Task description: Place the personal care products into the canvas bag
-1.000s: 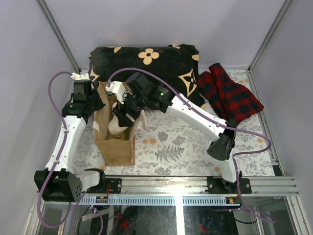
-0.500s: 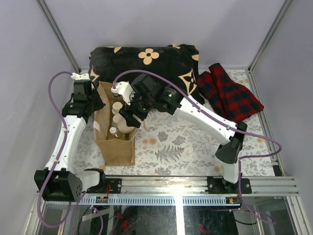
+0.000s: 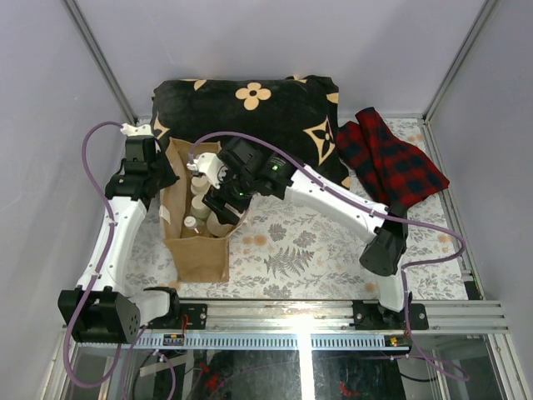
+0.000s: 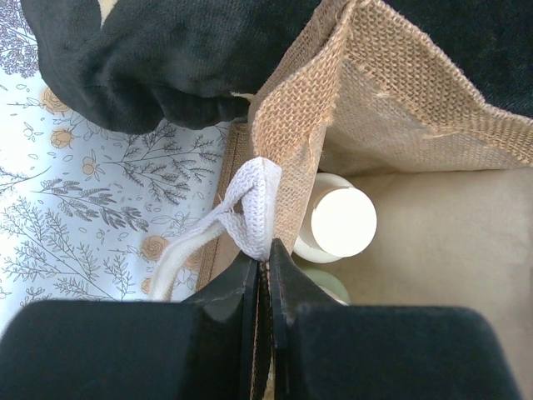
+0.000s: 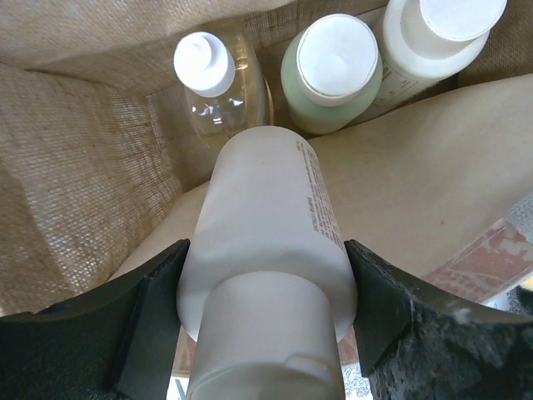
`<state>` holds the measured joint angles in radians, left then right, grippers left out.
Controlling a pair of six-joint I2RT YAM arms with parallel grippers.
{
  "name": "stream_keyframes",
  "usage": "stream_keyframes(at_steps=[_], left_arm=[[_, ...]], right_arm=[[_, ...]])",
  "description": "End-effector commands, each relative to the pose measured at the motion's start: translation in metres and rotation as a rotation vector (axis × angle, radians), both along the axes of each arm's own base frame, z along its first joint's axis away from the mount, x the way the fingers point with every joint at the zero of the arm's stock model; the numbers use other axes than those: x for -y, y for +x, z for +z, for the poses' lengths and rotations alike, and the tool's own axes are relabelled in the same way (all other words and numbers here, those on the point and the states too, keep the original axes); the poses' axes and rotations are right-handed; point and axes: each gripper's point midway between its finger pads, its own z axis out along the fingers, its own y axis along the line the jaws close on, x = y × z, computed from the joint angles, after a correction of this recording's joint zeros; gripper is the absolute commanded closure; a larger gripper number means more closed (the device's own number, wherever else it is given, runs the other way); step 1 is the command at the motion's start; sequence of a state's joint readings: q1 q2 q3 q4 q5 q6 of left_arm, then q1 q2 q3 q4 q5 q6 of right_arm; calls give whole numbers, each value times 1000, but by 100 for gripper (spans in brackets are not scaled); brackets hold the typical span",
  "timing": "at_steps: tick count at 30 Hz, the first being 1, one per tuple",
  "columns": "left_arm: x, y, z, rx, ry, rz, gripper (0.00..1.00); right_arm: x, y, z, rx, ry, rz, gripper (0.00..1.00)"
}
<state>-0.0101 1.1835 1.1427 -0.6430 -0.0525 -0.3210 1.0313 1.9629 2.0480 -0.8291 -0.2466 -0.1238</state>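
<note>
Grip of right gripper (image 5: 266,287) tight on one cream bottle (image 5: 265,217), black fingers (image 5: 150,312) pressed to both its sides. Hangs base-first in the mouth of the canvas bag (image 5: 79,167), cap end toward the wrist camera. Below, on the bag floor, three more, caps up: clear amber bottle (image 5: 218,87) with narrow white cap, olive-green bottle (image 5: 333,71) just beside it, second cream bottle (image 5: 433,37) just past the green one. From the top view, reaches over the bag's right rim; black floral cloth (image 3: 250,104) just behind the bag, red plaid cloth (image 3: 391,162) well apart to the right. Jaws of left gripper (image 4: 265,262) pinched shut on the bag's woven left rim, right where the white handle (image 4: 250,200) is sewn on. Pale round cap (image 4: 341,221) of one bottle close inside that wall. Bag upright on floral-print table cover (image 3: 316,242), mouth open, near the left arm. Purple cables (image 3: 92,150) looped off both wrists
</note>
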Motion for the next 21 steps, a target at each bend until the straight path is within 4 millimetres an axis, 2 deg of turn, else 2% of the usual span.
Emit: stream_keyframes(at_steps=[1,9,18,21], left_arm=[[1,8,8,58,-12,0,100],[2,7,6,56,-16,2,100],[3,8,5,53,-22,-2,100],[3,9,5,53,-22,-4,100]], right_arm=[[-25,8,16,35,91,-1,82],[-48,22,1,15,66,-26,82],[-51,31,-13,51,18,-52,77],[-53,31,-16,53,13,-51,71]])
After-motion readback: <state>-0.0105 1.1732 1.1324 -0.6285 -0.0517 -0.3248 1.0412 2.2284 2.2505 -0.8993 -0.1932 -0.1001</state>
